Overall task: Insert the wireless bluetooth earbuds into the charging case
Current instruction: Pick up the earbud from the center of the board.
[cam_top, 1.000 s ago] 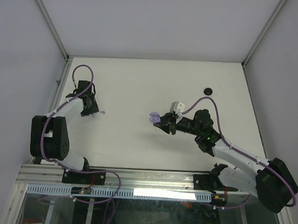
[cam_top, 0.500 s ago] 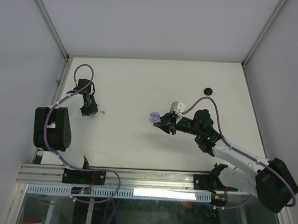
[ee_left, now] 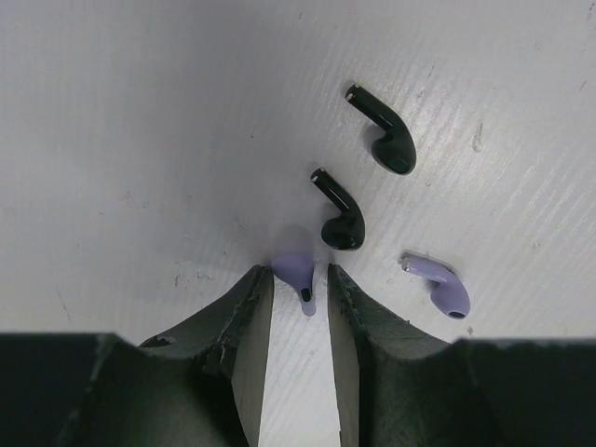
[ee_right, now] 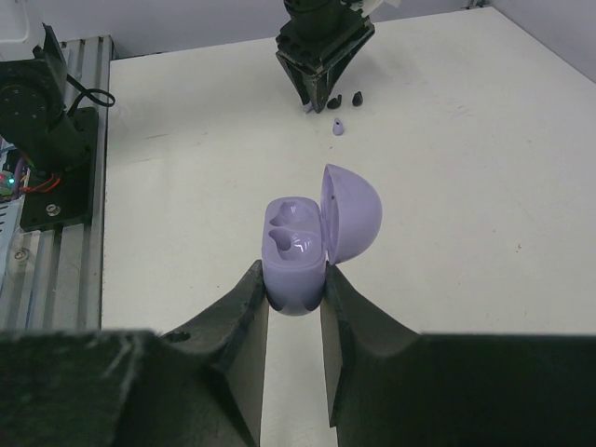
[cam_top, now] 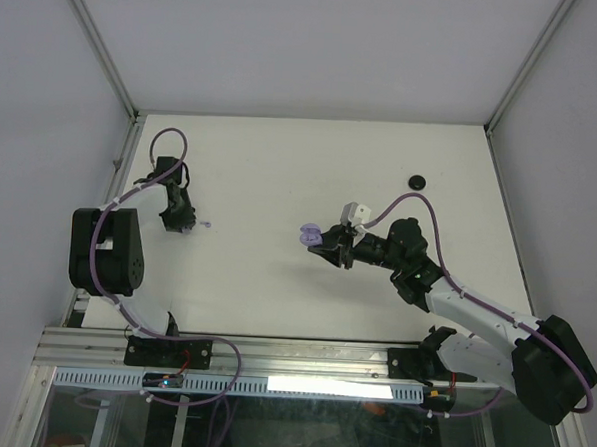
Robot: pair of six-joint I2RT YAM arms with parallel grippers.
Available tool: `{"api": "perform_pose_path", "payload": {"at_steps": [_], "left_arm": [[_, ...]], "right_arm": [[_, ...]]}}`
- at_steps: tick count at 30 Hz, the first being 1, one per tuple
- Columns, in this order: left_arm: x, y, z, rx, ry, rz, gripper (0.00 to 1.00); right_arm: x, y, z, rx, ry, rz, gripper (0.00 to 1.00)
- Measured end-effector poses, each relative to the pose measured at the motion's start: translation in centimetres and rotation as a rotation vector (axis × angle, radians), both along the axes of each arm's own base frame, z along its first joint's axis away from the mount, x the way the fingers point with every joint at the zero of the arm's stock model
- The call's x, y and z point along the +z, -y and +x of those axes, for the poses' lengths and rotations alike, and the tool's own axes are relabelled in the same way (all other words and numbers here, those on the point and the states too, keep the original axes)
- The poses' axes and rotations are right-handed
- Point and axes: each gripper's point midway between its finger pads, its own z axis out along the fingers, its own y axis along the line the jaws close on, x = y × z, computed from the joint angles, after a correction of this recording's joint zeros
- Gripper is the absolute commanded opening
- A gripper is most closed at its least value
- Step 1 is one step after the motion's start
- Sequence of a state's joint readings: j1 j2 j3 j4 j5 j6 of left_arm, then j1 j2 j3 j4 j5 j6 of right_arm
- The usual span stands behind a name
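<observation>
The white table (cam_top: 281,173) carried everything. The right gripper (ee_right: 294,268) was closed on the charging case (ee_right: 296,251) and held it near the middle of the table, lid swung open and both sockets empty. Well apart, at the left side, the left gripper (ee_left: 298,272) was lowered to the surface with its jaws narrowed around a lilac earbud (ee_left: 296,275). One finger looked to touch the earbud, while a thin strip of table showed at the other, so it seemed bracketed and not yet clamped.

The step in hand appeared to be picking up the first earbud. The next move would call for closing the last sliver without squirting the bud sideways, then lifting it clear of its neighbours and carrying it across to the waiting case.

The table was matt, faintly grained and lightly scuffed. The case was a smooth, glossy lilac plastic shell, rounded like an egg, with a domed lid and two moulded hollows catching the light. The fingers (ee_left: 244,326) were dark, rough-edged wedges. Two black earbuds (ee_left: 340,209) lay just beyond the fingertips, shiny, each a bulb with a short stem, the nearer one close beside the lilac bud. A second lilac earbud (ee_left: 438,287) lay to one side, of the same shape. A small black disc (cam_top: 417,181) sat far off to the right
</observation>
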State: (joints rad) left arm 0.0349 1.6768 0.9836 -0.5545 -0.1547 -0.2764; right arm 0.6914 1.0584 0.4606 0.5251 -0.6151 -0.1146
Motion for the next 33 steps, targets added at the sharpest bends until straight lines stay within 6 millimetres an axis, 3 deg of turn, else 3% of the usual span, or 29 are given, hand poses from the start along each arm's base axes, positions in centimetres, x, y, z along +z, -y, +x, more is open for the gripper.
{"api": "perform_pose_path", "payload": {"at_steps": [5, 16, 24, 28, 33], "left_arm": [[0.0, -0.2, 0.3, 0.002, -0.004, 0.002, 0.30], [0.0, -0.3, 0.9, -0.005, -0.002, 0.003, 0.16], [0.4, 0.1, 0.6, -0.015, 0.008, -0.017, 0.14], [2.1, 0.9, 0.3, -0.023, 0.058, -0.046, 0.13], [6.6, 2.9, 0.4, -0.055, 0.201, -0.086, 0.11]], "right_arm": [[0.0, 0.0, 0.0, 0.002, 0.000, 0.000, 0.00], [0.0, 0.0, -0.2, 0.006, -0.002, -0.001, 0.00], [-0.2, 0.0, -0.2, 0.009, -0.003, -0.007, 0.00], [0.0, 0.0, -0.2, 0.010, 0.010, -0.003, 0.00], [0.5, -0.5, -0.5, 0.021, 0.041, 0.018, 0.00]]}}
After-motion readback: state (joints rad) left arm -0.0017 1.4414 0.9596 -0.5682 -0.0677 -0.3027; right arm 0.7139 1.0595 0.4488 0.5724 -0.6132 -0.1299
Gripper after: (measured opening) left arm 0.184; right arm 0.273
